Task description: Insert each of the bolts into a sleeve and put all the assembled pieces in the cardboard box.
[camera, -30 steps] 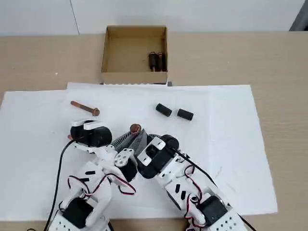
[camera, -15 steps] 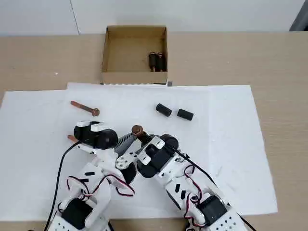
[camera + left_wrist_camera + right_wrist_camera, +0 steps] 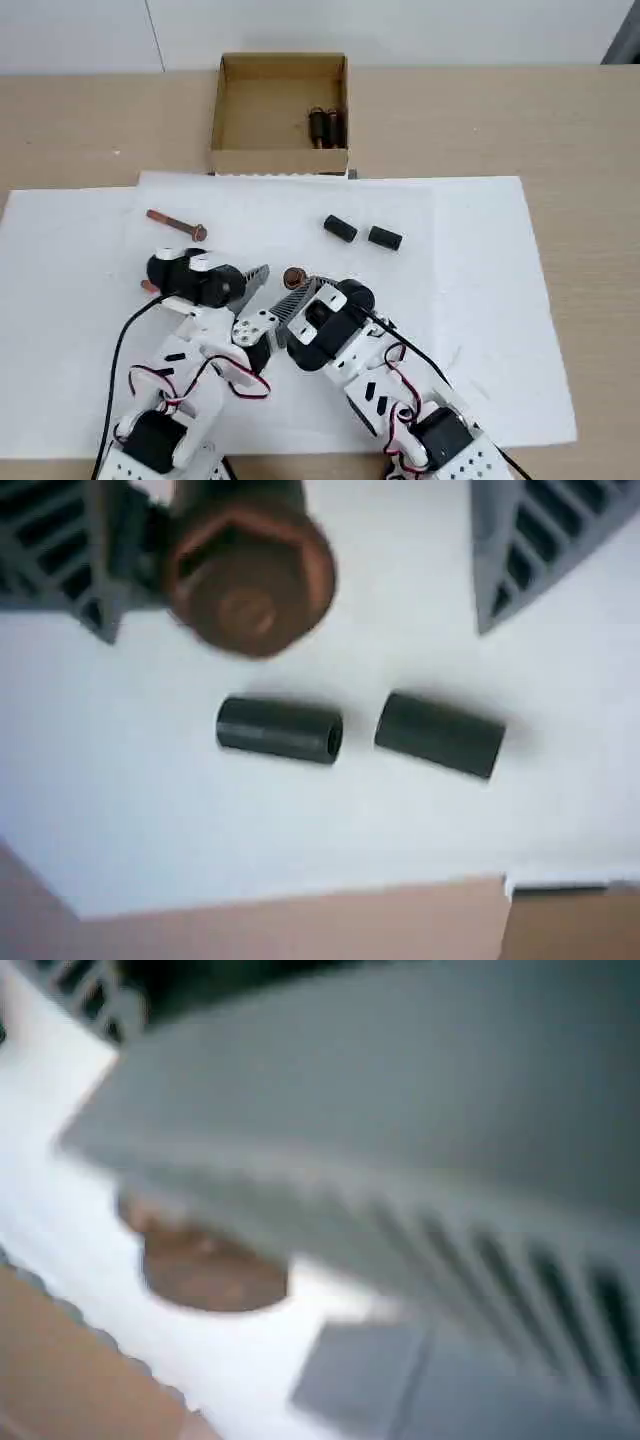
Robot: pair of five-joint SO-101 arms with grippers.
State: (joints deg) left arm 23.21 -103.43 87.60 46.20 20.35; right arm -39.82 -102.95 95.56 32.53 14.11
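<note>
A copper-headed bolt (image 3: 293, 277) is held in my right gripper (image 3: 299, 291), which is shut on the black sleeve around its shaft at the middle of the white paper (image 3: 470, 300). In the right wrist view the bolt head (image 3: 205, 1272) shows past a grey finger (image 3: 400, 1160). My left gripper (image 3: 262, 285) stands open just left of the bolt; in the left wrist view the bolt head (image 3: 250, 570) sits between the spread fingers (image 3: 530, 550). Two black sleeves (image 3: 340, 229) (image 3: 385, 238) lie beyond, also seen as sleeves (image 3: 280, 730) (image 3: 440, 733). The cardboard box (image 3: 240, 110) holds assembled pieces (image 3: 325, 127).
A loose bolt (image 3: 177, 224) lies on the paper at the left. Another bolt's end (image 3: 147, 287) pokes out from under the left arm. The box stands on the wooden table (image 3: 500, 120) just behind the paper's far edge.
My left gripper has opened and drawn back to the left, off the bolt. The bolt stays in the right gripper and has shifted slightly right and toward me.
</note>
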